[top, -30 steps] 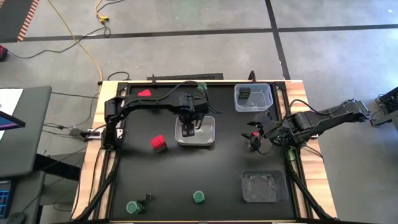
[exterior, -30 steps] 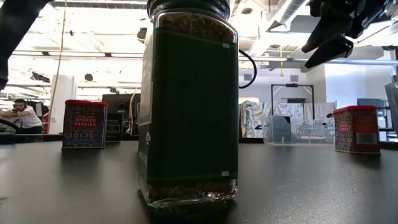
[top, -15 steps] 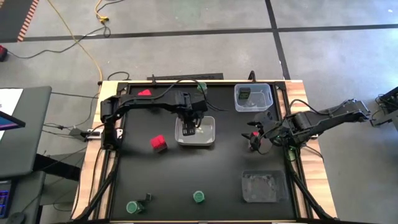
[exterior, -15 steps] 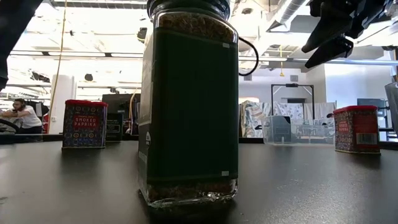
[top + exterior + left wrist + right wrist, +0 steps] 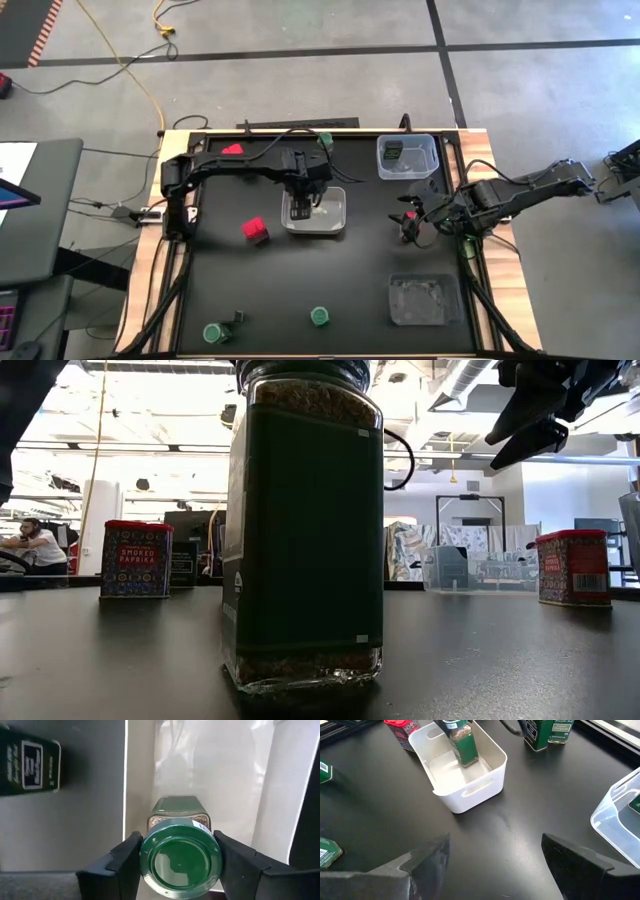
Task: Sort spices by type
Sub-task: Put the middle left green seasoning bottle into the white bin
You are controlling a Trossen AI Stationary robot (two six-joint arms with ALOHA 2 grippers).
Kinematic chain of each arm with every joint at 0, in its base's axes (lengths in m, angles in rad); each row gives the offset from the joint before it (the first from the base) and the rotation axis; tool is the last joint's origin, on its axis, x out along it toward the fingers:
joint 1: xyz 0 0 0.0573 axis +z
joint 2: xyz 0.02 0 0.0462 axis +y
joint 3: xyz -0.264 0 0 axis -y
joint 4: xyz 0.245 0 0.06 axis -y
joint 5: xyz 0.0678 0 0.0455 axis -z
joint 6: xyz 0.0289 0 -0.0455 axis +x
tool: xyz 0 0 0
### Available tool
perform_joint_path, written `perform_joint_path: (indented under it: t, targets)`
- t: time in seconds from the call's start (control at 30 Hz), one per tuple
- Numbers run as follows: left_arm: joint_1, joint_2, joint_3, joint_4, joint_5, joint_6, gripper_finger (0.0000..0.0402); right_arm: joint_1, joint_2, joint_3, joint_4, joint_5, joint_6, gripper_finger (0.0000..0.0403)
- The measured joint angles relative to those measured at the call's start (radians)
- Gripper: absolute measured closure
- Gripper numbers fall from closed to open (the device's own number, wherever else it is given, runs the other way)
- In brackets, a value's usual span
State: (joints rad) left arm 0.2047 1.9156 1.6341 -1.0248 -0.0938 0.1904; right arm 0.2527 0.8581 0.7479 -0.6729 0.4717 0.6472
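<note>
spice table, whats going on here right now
The left claw is shut on a green-lidded spice jar, holding it upright inside the white bin at mid-table. The right claw hangs open over the right side, holding nothing. Other jars and a red box sit loose on the black table.

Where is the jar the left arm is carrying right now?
In the high view, the green-lidded jar sits clamped in the left end effector inside the white bin at table center, just right of the red box.
</note>
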Motion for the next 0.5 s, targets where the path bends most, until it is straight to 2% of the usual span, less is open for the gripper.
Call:
perform_joint_path:
  t: [0.27,0.5]
  targets:
    - [0.000,0.000,0.002,0.008,-0.041,0.073,0.0195,0.000,0.000,0.000,0.000,0.000,0.000,0.0062]
    - [-0.007,0.000,0.003,-0.008,-0.041,0.075,0.0195,0.000,0.000,0.000,0.000,0.000,0.000,0.0062]
